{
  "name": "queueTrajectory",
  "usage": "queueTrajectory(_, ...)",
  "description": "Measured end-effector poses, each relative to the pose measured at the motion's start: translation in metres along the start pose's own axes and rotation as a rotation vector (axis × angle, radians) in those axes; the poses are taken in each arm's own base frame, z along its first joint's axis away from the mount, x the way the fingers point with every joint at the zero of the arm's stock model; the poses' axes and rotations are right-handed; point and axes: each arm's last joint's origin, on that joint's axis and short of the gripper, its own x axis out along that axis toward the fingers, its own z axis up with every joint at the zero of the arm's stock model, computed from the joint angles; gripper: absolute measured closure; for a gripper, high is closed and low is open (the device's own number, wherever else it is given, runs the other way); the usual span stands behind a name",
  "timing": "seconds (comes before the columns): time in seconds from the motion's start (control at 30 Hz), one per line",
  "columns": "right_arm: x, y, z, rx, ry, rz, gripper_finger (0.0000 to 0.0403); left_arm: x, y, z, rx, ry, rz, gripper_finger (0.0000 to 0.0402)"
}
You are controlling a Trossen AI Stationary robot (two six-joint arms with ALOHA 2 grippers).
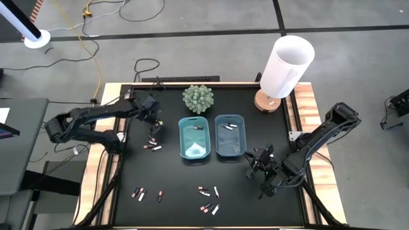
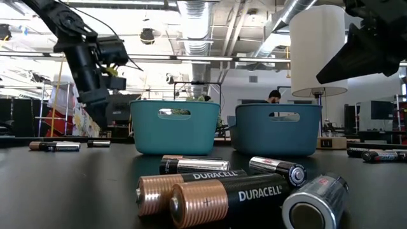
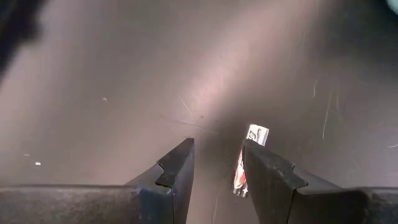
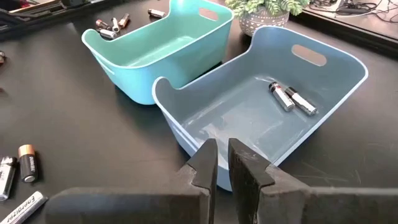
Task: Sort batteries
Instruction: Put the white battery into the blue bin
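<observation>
Left fingers [image 3: 216, 177] parted, empty, silvery battery [image 3: 247, 158] lying lengthwise beyond them, right fingers [image 4: 222, 163] nearly closed, empty

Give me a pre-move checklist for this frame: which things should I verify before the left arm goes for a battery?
1. Left pincer open, nothing between its fingers: ok.
2. Silver battery lined up in the gap: not ok, it lies partly behind one finger.
3. Right pincer empty and waiting beside the blue tray: ok.
4. Blue tray holds only two silver batteries: ok.
5. Teal tray has room: ok, one battery inside.
6. That battery's type: cannot tell.
</observation>
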Motion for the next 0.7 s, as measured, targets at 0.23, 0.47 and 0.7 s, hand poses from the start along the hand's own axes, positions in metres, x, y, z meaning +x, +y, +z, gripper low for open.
queueTrajectory(0.23, 0.000, 0.000, 0.000, -0.002, 0.003, 0.001, 0.0344, 0.017, -0.002, -0.001, 0.016, 0.082, -0.012, 0.0272)
queueTrajectory(0.47, 0.000, 0.000, 0.000, -0.004, 0.004, 0.000, 0.0344, 0.026, -0.004, -0.001, 0.020, 0.116, -0.036, 0.0272)
queueTrajectory(0.7, 0.000, 0.000, 0.000, -0.004, 0.004, 0.000, 0.0344, 0.020, -0.003, 0.001, 0.016, 0.084, -0.035, 0.0272)
